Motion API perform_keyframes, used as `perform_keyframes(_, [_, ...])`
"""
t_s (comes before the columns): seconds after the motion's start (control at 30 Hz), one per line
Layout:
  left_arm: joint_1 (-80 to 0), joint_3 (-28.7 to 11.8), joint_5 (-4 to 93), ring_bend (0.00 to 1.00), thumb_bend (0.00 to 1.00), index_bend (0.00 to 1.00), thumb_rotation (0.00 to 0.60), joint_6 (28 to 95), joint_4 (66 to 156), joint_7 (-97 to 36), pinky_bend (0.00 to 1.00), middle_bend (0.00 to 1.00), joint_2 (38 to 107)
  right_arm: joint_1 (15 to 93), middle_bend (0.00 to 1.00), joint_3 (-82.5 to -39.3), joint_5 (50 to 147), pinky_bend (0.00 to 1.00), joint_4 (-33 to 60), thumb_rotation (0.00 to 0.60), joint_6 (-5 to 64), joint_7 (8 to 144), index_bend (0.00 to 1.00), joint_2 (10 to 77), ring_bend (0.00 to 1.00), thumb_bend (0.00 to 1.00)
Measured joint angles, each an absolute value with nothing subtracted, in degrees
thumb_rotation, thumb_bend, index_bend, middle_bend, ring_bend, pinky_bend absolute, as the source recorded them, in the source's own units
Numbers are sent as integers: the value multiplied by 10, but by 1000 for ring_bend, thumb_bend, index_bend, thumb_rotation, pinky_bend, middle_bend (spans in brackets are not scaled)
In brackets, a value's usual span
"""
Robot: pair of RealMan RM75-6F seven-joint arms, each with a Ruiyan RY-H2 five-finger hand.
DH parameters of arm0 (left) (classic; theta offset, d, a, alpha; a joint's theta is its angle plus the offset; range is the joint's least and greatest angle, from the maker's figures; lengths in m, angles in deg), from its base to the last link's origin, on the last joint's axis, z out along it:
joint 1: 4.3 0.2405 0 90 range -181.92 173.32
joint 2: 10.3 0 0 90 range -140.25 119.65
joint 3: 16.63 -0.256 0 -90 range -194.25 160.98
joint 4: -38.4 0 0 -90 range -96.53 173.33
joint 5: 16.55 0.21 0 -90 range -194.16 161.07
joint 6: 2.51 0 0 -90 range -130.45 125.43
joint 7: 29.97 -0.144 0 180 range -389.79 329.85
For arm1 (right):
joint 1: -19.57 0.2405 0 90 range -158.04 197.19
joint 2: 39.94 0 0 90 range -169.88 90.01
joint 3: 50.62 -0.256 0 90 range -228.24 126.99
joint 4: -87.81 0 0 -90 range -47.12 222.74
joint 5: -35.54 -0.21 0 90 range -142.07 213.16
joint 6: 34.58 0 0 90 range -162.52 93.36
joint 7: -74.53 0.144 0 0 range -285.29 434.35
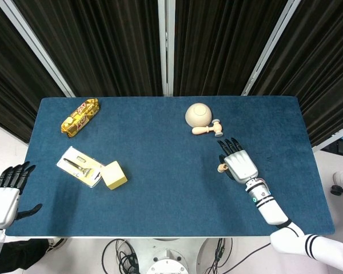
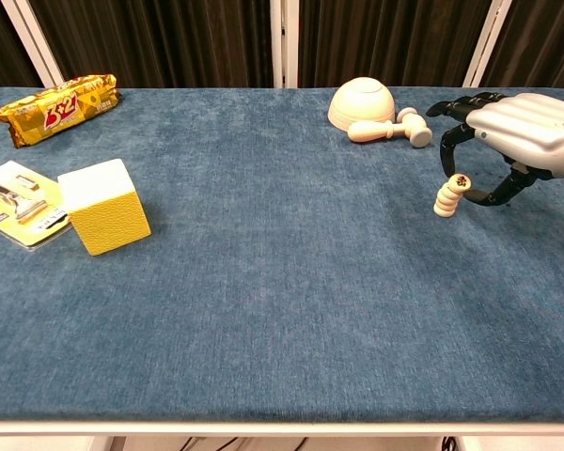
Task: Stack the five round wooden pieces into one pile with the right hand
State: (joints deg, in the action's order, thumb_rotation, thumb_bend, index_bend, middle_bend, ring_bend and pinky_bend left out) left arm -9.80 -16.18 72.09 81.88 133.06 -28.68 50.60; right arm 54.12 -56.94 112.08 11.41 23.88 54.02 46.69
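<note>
Your right hand [image 2: 519, 132] is palm-down at the stack of round wooden pieces [image 2: 448, 194], fingers [image 2: 459, 115] spread and arched, the thumb curving low on the stack's right side. The hand holds the top of the stack between finger and thumb; they touch the top piece in the chest view, so you are in contact with the pile. From the head view the same hand [image 1: 240, 164] lies flat over the blue table [image 1: 160, 188], with the stack [image 1: 222, 167] peeking out at its left edge.

The pile stands on the right half of the table, leaning slightly, its top piece tilted and showing a dark mark. It holds about five pieces.

Behind the stack sit an upturned wooden bowl [image 2: 361, 101] and a small wooden mallet [image 2: 390, 129] lying just beside it. On the far left you have a yellow snack packet [image 2: 56, 109], a yellow block [image 2: 104, 206] and a packaged razor [image 2: 17, 212] touching the block's side.

Your left hand [image 1: 4, 191] hangs off the table's left edge, fingers apart and holding nothing.
</note>
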Motion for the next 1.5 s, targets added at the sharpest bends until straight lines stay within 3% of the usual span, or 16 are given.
perform_keyframes(0.33, [-98, -161, 720, 0, 136, 77, 600, 819, 1330, -286, 0, 0, 506, 544, 48, -569, 1118, 0, 116, 600, 235, 543, 475, 469, 0, 266])
perform_keyframes(0.6, [-98, -161, 720, 0, 136, 77, 600, 820, 1330, -285, 0, 0, 506, 545, 40, -568, 1117, 0, 112, 600, 233, 545, 276, 466, 0, 265])
perform_keyframes(0.73, [-98, -161, 721, 0, 136, 77, 600, 820, 1330, -285, 0, 0, 506, 544, 39, -566, 1118, 0, 110, 600, 235, 547, 232, 463, 0, 265])
perform_keyframes(1.13, [-98, -162, 721, 0, 136, 76, 600, 820, 1331, -288, 0, 0, 506, 539, 15, -564, 1101, 0, 103, 600, 227, 540, 238, 450, 0, 246])
perform_keyframes(1.5, [-99, -162, 720, 0, 136, 77, 600, 817, 1330, -290, 0, 0, 507, 533, 8, -558, 1082, 0, 103, 600, 215, 538, 375, 448, 0, 242])
